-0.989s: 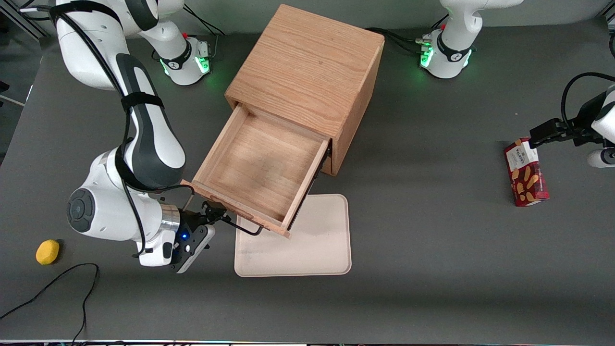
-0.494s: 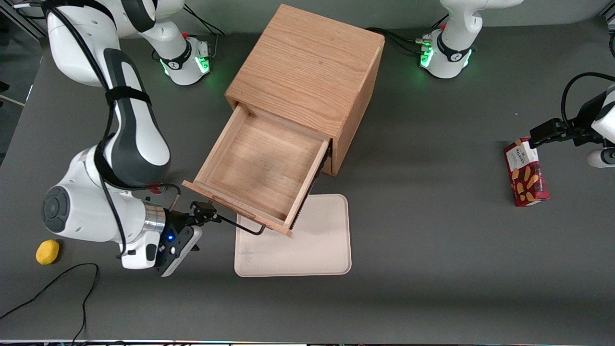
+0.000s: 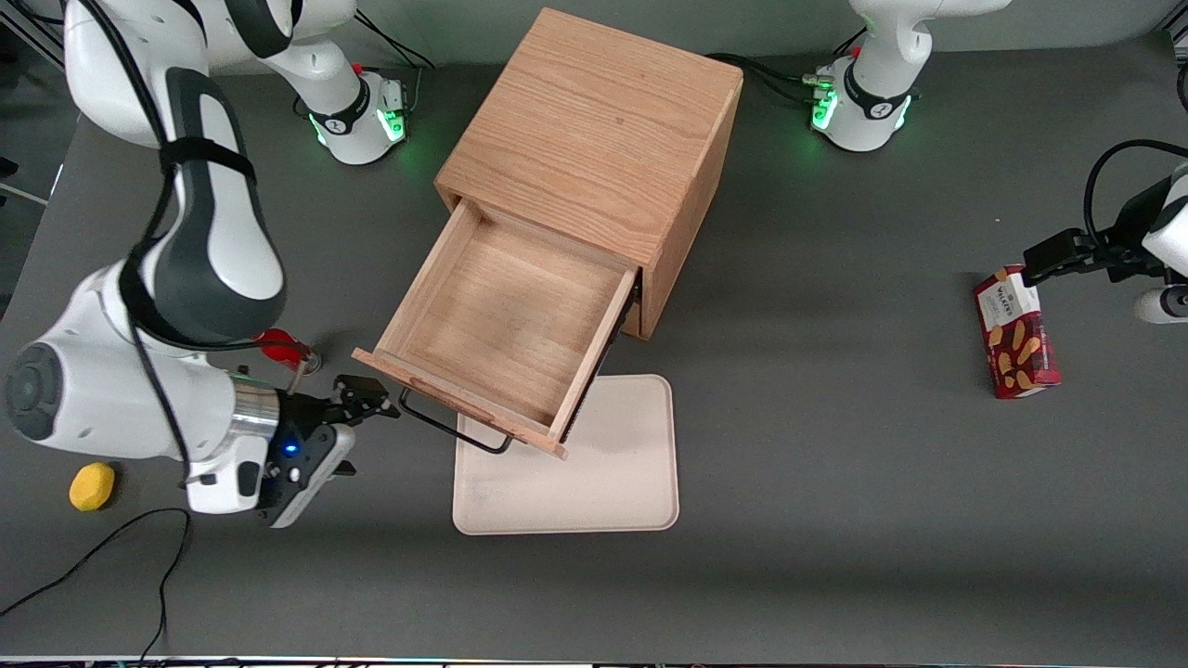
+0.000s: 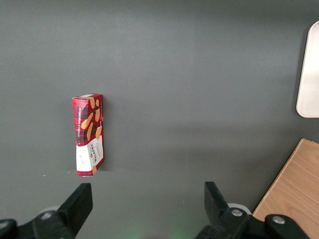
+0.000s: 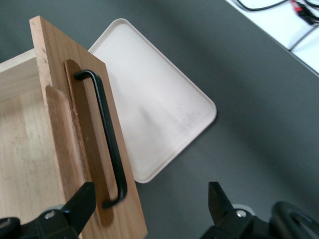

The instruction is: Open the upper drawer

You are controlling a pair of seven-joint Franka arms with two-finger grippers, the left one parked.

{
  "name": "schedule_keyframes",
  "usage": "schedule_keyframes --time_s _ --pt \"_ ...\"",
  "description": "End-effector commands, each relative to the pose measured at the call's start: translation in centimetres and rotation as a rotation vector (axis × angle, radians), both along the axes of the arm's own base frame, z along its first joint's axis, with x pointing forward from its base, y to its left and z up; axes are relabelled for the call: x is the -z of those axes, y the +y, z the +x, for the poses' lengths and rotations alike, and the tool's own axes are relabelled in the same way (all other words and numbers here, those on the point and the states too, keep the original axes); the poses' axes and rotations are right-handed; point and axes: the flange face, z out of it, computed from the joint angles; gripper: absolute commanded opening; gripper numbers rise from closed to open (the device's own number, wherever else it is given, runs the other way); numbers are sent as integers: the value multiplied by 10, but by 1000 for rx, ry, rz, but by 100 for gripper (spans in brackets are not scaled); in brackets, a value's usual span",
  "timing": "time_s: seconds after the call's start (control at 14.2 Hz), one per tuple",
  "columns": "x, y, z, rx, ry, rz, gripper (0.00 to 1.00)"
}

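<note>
**Upper drawer pulled well out, gripper clear of the handle**

The upper drawer (image 3: pixel 506 320) stands well out of the wooden cabinet (image 3: pixel 594 130), its bare tray open to view and its front panel hanging over the edge of a cream tray (image 3: pixel 594 473) that lies flat on the table. The gripper (image 3: pixel 364 399) sits just beside the end of the handle (image 3: pixel 455 429) that lies toward the working arm's end of the table, apart from it. Its fingers are spread wide with nothing between them, as the right wrist view shows.

The drawer looks stiff and solid, plain oak boards with some weight, and by the dark rail visible at its side it probably runs on slides, so it should move straight and resist sideways pushes. The handle (image 5: pixel 104 137) is a thin black wire bar, rigid but narrow and smooth, so fingers could slip along it; the best hold is around the middle of the bar, closing across its thickness.

The drawer points out of the cabinet's front, slanting toward the camera and the working arm's end of the table. Its travel runs along that line; the handle's long axis lies across it, parallel to the front panel. Judged from how far the tray shows, the opening seems essentially done.
</note>
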Motion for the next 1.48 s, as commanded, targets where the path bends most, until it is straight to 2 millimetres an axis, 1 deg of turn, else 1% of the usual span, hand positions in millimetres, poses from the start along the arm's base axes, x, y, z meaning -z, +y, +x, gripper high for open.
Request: schedule_keyframes --time_s 0.0,0.28,0.49,0.57,0.71,0.78,0.85,0.92,1.06,1.13,1.2,1.27,1.41 --pt "-28 -23 -20 6 23 -79 100" --pt "-54 -54 -61 136 70 -186 100" --pt "-69 -71 -96 242 89 -280 100" --pt "-69 -78 -111 277 108 -296 100" --pt "-74 -101 -133 356 136 -300 100" --pt "-77 -108 -145 432 152 -307 100" --pt "-77 -123 -156 539 172 -332 100" --pt "-78 -136 -160 641 189 -339 100" --pt "-77 -155 -167 705 255 -359 100" --pt "-79 -159 -168 716 262 -360 100" --pt "-84 -169 -170 735 264 -357 100" --pt "-92 -183 -169 765 262 -349 100" --pt "-96 -187 -168 775 252 -339 100"
